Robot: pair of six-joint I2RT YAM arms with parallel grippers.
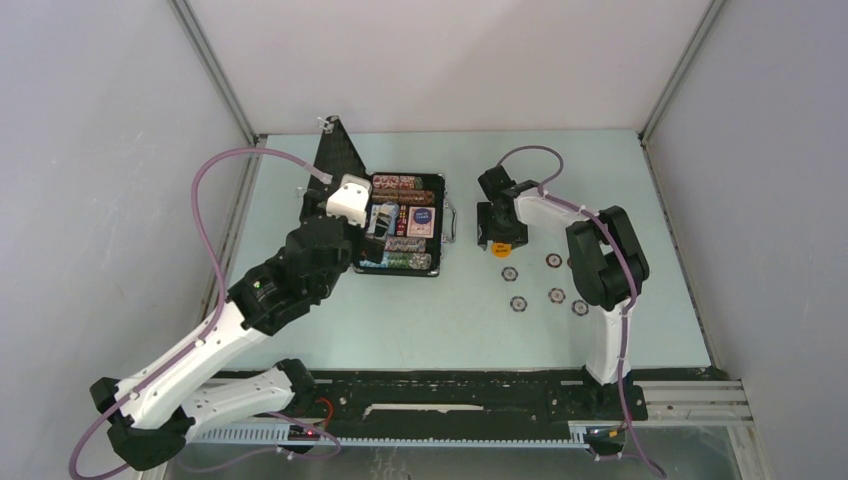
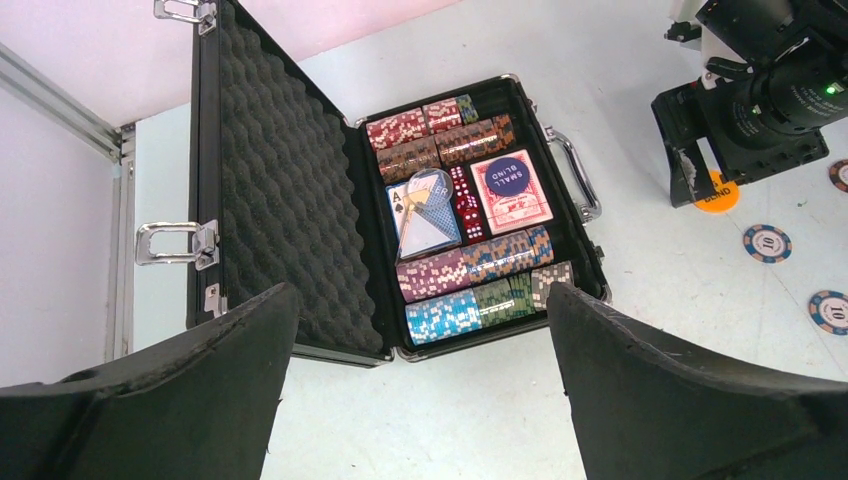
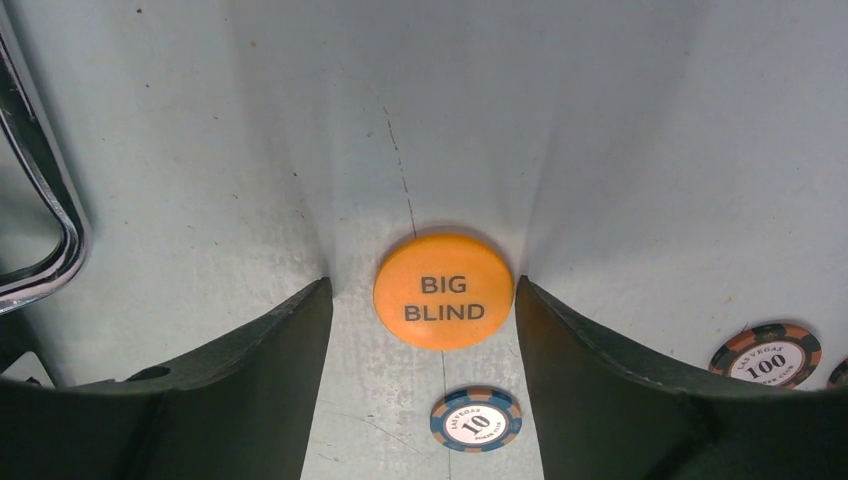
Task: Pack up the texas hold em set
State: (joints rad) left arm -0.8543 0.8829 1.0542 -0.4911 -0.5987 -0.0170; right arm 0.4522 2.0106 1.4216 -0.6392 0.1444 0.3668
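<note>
Right fingers, unclamped, straddle the thin orange round button; off-centre, it may skid across the worktop. Left fingers spread wide.

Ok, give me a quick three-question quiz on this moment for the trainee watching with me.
1. True or false: the lid of the case is shut.
2. What lies on the table between the fingers of the right end effector?
A. a key
B. the orange BIG BLIND button
C. a green marble
3. Fill in: in the right wrist view, the loose chip nearest that button is printed with the number ___.

Key: 1 false, the lid stands open; 2 B; 3 10.
</note>
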